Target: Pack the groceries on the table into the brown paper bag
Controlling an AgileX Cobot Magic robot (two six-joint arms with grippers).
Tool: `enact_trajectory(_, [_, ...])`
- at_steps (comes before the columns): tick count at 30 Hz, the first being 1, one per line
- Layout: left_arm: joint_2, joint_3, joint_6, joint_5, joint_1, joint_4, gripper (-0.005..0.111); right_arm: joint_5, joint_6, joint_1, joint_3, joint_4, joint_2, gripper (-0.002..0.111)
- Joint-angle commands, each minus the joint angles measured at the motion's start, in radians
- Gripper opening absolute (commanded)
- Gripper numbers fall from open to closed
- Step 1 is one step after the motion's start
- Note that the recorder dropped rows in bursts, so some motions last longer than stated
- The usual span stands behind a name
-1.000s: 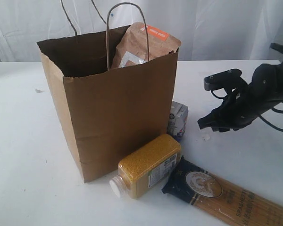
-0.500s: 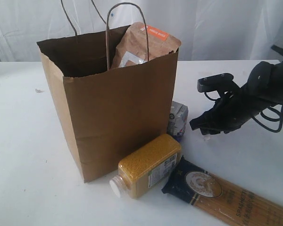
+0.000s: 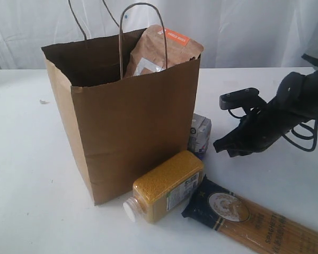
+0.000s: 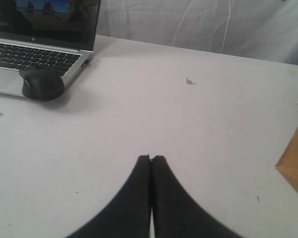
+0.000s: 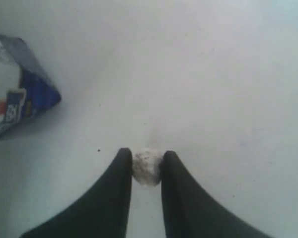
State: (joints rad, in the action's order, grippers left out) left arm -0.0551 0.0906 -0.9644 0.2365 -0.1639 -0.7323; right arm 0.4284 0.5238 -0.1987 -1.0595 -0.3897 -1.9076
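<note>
Counter [image 3: 32, 174] layout: a large, flat, plain white tabletop carries all items. The tall brown kraft paper bag with twisted loop handles [image 3: 132, 137] stands upright, left of centre in the exterior view, with its mouth open. The brown pouch with the orange label [image 3: 159, 50] sits inside the bag at its right side, its top tilted and projecting above the rim.

Three groceries lie outside the bag:
- The rectangular clear bottle of yellow grain with a white cap [image 3: 164, 185] lies on its side at the bag's front right corner.
- The long spaghetti pack with a dark end panel [image 3: 254, 219] lies flat, its dark end just beside the bottle.
- The small white-and-blue carton [image 3: 200, 135] stands against the bag's right wall, behind the bottle.

Right gripper [image 5: 146, 153]: positioned low over the counter, near the carton but apart from it. Its jaws are closed against a small white crumpled lump [image 5: 147, 171], one tip touching each side. Whether the lump is lifted cannot be told.

Left gripper [image 4: 151, 158]: its jaws are fully closed, tips pressed together, holding nothing. It hangs over bare counter. A silver laptop [image 4: 35, 54] and a black computer mouse [image 4: 42, 83] lie beyond it.
</note>
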Motion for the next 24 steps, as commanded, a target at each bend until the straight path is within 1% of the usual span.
enact_trajectory(1, [0.007,-0.001,0.0,-0.002,0.002,-0.012,0.0,0.064,0.006,0.008,-0.014,-0.002,0.073,0.0])
enact_trajectory(4, [0.007,-0.001,0.0,-0.002,0.002,-0.012,0.0,0.146,-0.052,0.008,-0.014,-0.009,0.143,0.0])
enact_trajectory(6, [0.007,-0.001,0.0,-0.002,0.002,-0.012,0.0,0.233,-0.084,0.008,-0.014,-0.025,0.195,0.0])
enact_trajectory(9, [0.007,-0.001,0.0,-0.002,0.002,-0.012,0.0,0.377,-0.084,0.008,-0.009,-0.052,0.257,0.0])
enact_trajectory(12, [0.007,-0.001,0.0,-0.002,0.002,-0.012,0.0,0.459,-0.07,0.005,0.038,-0.097,0.317,0.0])
enact_trajectory(19, [0.007,-0.001,0.0,-0.002,0.002,-0.012,0.0,0.464,0.118,-0.043,0.216,-0.274,0.49,0.0])
enact_trajectory(24, [0.007,-0.001,0.0,-0.002,0.002,-0.012,0.0,0.464,0.133,-0.05,0.3,-0.319,0.648,0.0])
